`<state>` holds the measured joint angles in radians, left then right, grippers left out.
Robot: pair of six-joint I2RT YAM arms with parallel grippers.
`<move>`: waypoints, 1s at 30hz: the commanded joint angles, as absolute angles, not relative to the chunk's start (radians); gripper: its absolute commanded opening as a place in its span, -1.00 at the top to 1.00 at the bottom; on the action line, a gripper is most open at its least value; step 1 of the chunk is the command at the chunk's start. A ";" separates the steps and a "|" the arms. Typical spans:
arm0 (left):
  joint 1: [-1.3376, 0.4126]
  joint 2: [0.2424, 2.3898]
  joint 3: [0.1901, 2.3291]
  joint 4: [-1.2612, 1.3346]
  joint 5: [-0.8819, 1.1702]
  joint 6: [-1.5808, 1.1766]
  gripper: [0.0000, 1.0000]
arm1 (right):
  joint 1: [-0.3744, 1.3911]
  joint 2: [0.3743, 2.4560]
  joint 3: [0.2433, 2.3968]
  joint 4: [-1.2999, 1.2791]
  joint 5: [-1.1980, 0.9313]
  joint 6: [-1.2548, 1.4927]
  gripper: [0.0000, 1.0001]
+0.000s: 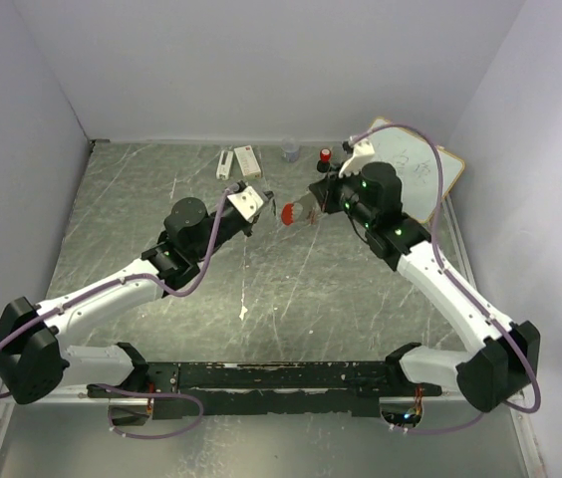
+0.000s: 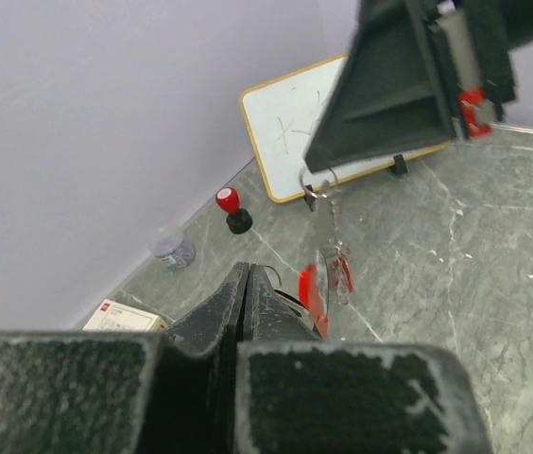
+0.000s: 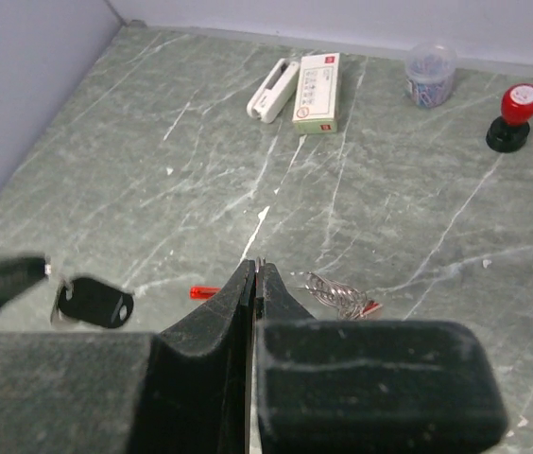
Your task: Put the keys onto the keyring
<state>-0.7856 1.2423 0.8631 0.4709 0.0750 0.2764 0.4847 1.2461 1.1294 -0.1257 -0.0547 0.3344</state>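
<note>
left fingers [image 2: 214,317] pinched tight on the black key [image 3: 96,303], right fingers [image 3: 219,317] clamped on the keyring [image 2: 316,288] by its silver loop, chain and red piece dangling above the counter [image 3: 153,170] near the key, whiteboard [image 2: 285,123] and red-topped stamp [image 3: 512,113] by the back wall

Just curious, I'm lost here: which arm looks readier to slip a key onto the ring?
Left, probably: the left gripper pinches the black key close to the keyring that the right gripper holds up.
</note>
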 commanded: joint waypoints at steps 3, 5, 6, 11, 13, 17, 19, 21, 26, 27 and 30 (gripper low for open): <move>-0.765 1.259 0.870 0.521 0.163 0.283 0.86 | 0.488 1.059 0.911 0.139 -0.215 0.107 1.00; -0.751 1.257 0.848 0.536 0.201 0.260 0.87 | 0.488 1.027 0.879 0.157 -0.266 0.078 1.00; -0.744 1.252 0.830 0.555 0.225 0.250 0.87 | 0.489 1.018 0.868 0.159 -0.295 0.064 1.00; -0.723 1.233 0.694 0.707 0.347 0.206 0.86 | 0.489 0.980 0.812 0.166 -0.432 0.010 1.00; -0.705 1.239 0.669 0.730 0.415 0.182 0.87 | 0.489 0.956 0.787 0.173 -0.470 -0.012 1.00; -0.679 1.230 0.675 0.711 0.510 0.109 0.87 | 0.489 0.919 0.751 0.196 -0.551 -0.014 1.00; -0.676 1.210 0.672 0.713 0.522 0.080 0.87 | 0.489 0.922 0.750 0.192 -0.604 -0.016 1.00; -0.667 1.203 0.675 0.702 0.544 0.054 0.86 | 0.489 0.932 0.751 0.179 -0.643 -0.028 1.00; -0.635 1.228 0.677 0.732 0.614 -0.001 0.87 | 0.489 0.939 0.734 0.178 -0.712 -0.073 1.00; -0.624 1.236 0.676 0.751 0.633 -0.017 0.87 | 0.489 0.941 0.733 0.178 -0.721 -0.083 1.00; -0.589 1.262 0.663 0.830 0.685 -0.080 0.87 | 0.489 0.953 0.744 0.170 -0.758 -0.096 1.00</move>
